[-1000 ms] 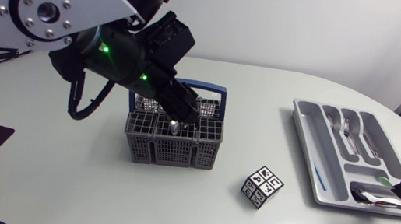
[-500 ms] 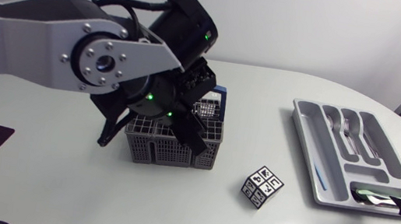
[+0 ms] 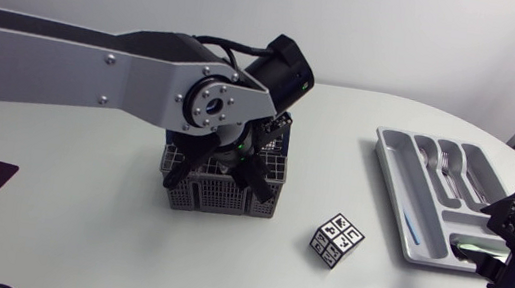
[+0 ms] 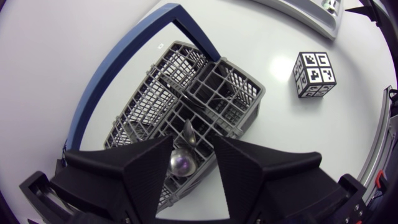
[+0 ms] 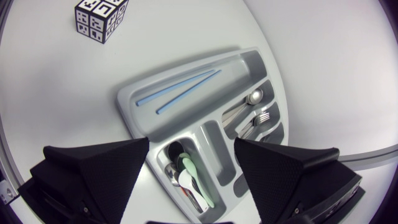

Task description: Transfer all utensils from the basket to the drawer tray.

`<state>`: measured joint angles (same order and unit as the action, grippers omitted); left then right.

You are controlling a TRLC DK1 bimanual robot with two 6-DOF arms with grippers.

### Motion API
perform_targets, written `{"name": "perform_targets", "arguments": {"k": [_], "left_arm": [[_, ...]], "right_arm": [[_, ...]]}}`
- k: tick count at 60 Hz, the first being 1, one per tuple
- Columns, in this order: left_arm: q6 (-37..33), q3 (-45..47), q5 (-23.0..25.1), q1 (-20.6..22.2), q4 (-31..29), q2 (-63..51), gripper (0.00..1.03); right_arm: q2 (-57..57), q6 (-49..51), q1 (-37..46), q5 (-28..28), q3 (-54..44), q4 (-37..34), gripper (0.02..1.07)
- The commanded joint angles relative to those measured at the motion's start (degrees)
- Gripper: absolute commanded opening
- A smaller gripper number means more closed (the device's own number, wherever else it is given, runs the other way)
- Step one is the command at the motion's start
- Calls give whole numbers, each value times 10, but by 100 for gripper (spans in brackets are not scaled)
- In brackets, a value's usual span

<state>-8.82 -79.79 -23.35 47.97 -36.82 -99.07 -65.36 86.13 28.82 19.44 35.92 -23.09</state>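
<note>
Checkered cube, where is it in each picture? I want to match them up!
Head view: the checkered cube sits on the table between the basket and the drawer tray.
Left wrist view: the cube is past the basket, with the tray's corner farther on.
Right wrist view: the cube lies beyond the tray.
Shared landmark: the drawer tray shows in all three.

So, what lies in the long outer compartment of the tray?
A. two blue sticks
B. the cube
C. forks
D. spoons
A: in the right wrist view two blue sticks lie alone in that part of the tray; forks and spoons are in other compartments.
</note>
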Motion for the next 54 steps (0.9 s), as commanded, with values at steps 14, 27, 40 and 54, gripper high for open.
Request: {"name": "perform_targets", "arguments": {"k": [14,27,40,54], "left_arm": [[7,-27,-61,7,-4,-47,42],[7,-31,-85,7,9,-64,30],[6,-28,-93,11,18,-69,16],[6,-25,-103,13,20,-60,4]], "right_arm": [[48,-51,-54,-3,-31,-20,101],[78,-61,-79,-7,-51,-24,101],[88,-67,-88,-9,-60,-24,101],[101,-67,-90,-9,-69,-23,101]]}}
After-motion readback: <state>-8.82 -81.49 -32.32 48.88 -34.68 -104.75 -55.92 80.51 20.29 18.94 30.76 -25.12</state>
